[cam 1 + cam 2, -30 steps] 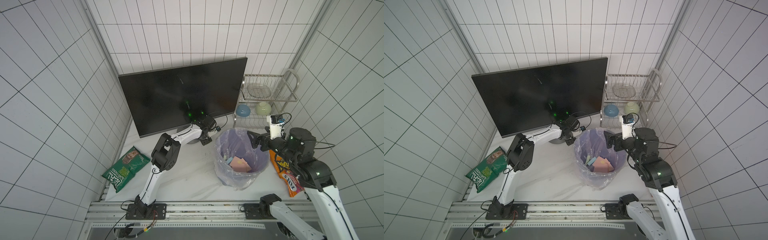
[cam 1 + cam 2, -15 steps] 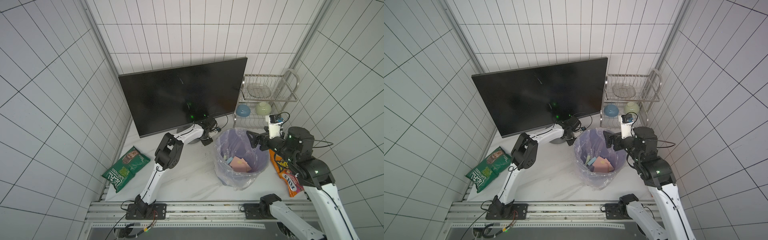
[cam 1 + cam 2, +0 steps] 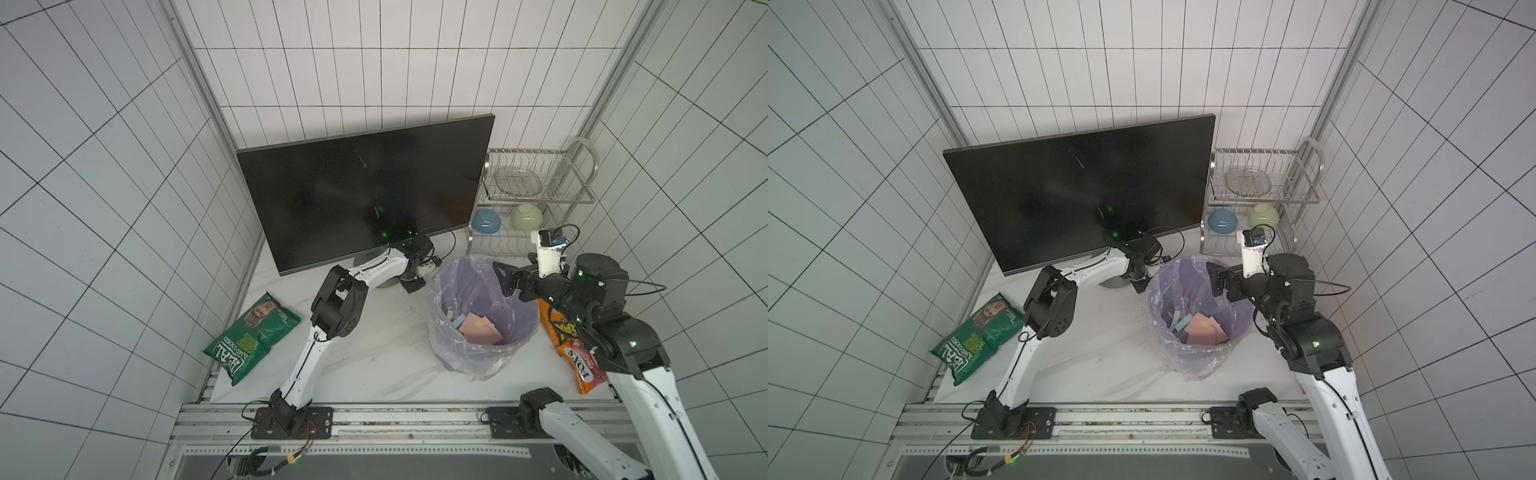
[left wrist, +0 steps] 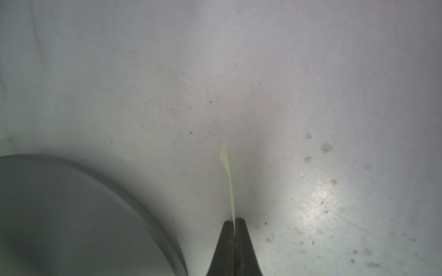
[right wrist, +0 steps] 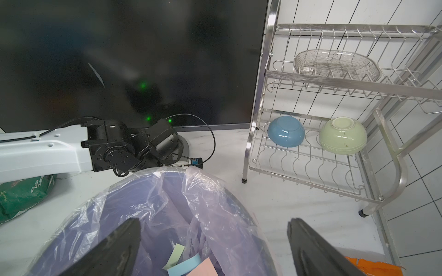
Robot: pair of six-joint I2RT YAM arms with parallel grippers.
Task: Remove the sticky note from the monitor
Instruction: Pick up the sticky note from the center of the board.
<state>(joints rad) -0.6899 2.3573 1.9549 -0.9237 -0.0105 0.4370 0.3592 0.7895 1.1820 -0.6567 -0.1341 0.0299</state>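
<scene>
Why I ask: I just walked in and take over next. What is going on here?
The left gripper is shut on a thin yellow-green sticky note, held low beside the stand of the monitor. No note shows on the screen. The right gripper hangs open over the lined bin, which holds other notes.

The monitor (image 3: 361, 199) is black, with small green light reflections low on its screen. The sticky note (image 4: 228, 181) is pale yellow-green, and the left hand (image 4: 234, 221) is black. The bin (image 3: 515, 316) is lilac under a clear liner, and the notes (image 3: 478, 328) in it are pink, light blue and pale green. The crisp bag (image 3: 253, 336) is dark green with white lettering, and the snack bag (image 3: 559, 332) is orange. There is a blue bowl (image 3: 486, 220) and a pale green bowl (image 3: 526, 216). The counter (image 3: 374, 353) is white with faint grey veining, and the wall tiles (image 3: 374, 83) are white with dark grout.
</scene>
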